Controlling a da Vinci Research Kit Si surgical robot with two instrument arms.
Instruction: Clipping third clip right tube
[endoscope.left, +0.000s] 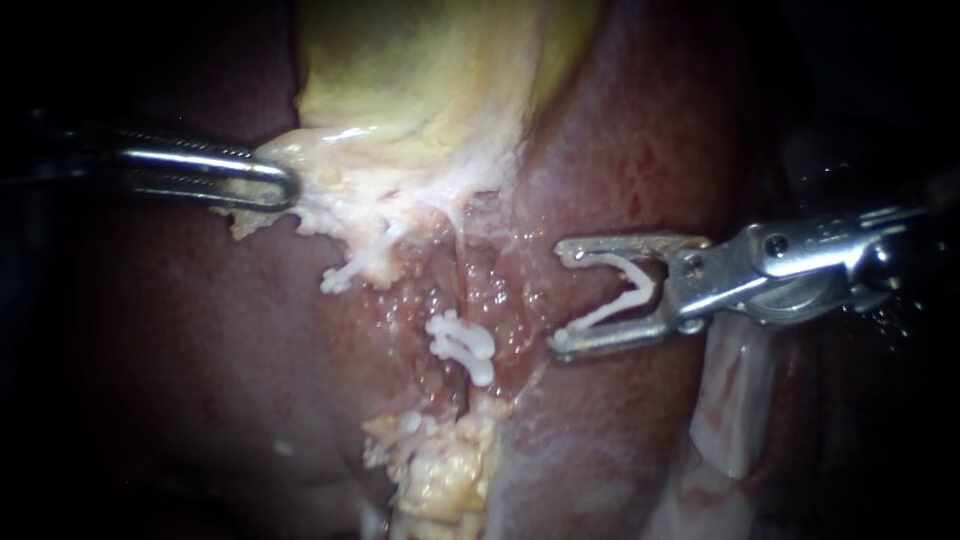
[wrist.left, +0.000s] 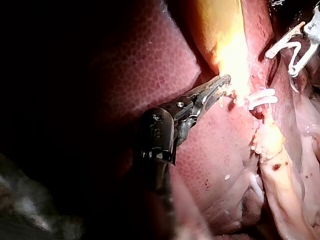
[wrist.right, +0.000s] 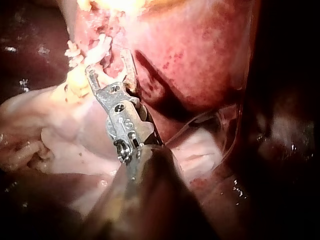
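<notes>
The liver (endoscope.left: 200, 350) fills the field, dark red, smooth and wet; the gallbladder (endoscope.left: 420, 70) lies against its upper part, yellow-green and fraying into whitish, stringy tissue at its lower edge; the right instrument (endoscope.left: 562, 297) reaches in level from the right, a bright metal shaft and hinge ending in two flat jaws spread wide, with a loaded clip (endoscope.left: 640, 285) seated between them, white and V-shaped, one leg lying along each jaw; the left instrument (endoscope.left: 285, 185) comes in level from the left, its slim looped jaws closed together on the gallbladder's whitish edge; a lumpy, pale yellow fat pad (endoscope.left: 445, 470) sits below the dissected bed; the right tube (endoscope.left: 455, 290), pinkish and hard to set apart from the raw bed around it, runs down the middle, apart from the open jaw tips and to their left, not between them; two white clips (endoscope.left: 462, 345) already cross it side by side, near the lower jaw tip; another white clip (endoscope.left: 345, 272) sits further left, below the left instrument's jaws.
</notes>
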